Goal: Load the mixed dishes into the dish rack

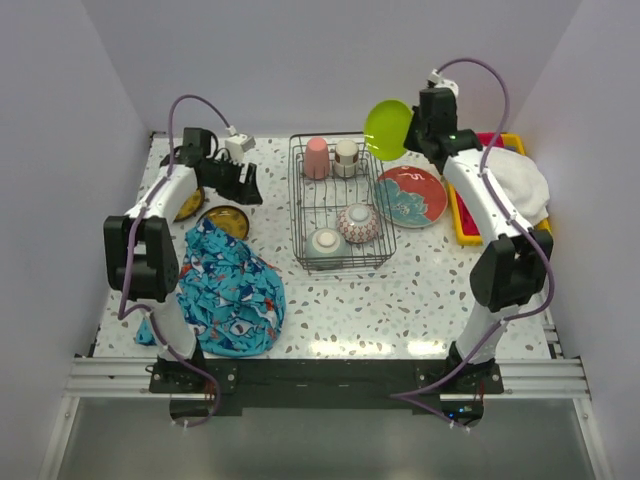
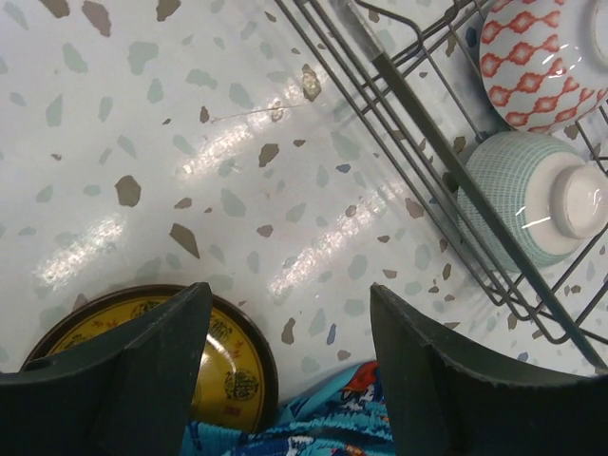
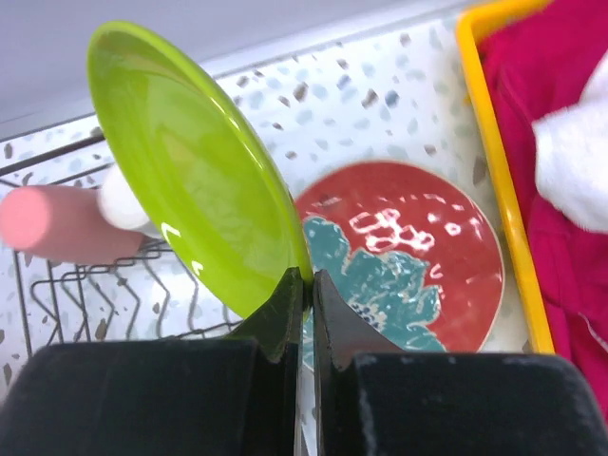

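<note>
Lime-green plate (image 3: 195, 180), glossy round disc, pinched by right tool (image 3: 307, 285)

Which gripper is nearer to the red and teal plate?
Right. The right gripper, shut on the green plate, is close by the red plate; the left gripper, open, is across the rack.

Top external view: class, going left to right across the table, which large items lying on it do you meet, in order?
blue patterned cloth → dish rack → teal-and-red plate → yellow tray
</note>
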Controlling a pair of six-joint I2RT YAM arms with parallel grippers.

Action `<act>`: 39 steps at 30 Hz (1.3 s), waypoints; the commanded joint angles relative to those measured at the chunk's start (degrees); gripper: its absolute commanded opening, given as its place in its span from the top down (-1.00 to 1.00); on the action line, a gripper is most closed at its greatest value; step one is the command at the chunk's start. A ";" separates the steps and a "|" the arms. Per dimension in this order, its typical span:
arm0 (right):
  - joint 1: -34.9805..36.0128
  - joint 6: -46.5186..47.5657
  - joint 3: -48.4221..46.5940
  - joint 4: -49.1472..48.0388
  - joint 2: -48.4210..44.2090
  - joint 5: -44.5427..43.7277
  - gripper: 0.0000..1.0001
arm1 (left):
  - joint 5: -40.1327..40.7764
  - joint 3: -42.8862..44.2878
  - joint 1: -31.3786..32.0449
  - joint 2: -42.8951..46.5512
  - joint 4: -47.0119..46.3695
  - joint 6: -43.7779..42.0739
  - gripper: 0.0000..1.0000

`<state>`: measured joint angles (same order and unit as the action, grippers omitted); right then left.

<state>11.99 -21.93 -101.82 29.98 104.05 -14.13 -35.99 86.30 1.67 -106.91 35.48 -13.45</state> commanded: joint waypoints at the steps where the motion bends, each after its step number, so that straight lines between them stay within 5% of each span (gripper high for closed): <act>1: 7.51 8.40 -7.33 2.61 -1.58 -14.24 1.00 | 1.09 -1.22 3.51 0.65 -6.04 3.51 -0.45; 10: 14.29 5.07 -11.21 11.22 3.09 -25.59 1.00 | 4.86 -1.40 5.18 4.34 -7.71 8.44 -0.45; 39: 17.71 -7.51 -13.58 19.59 7.22 -31.74 1.00 | 4.52 -13.35 5.18 14.45 -12.19 14.16 -0.45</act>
<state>28.86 -24.56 -112.31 50.13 111.26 -40.01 -31.00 73.97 7.14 -95.59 24.95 0.01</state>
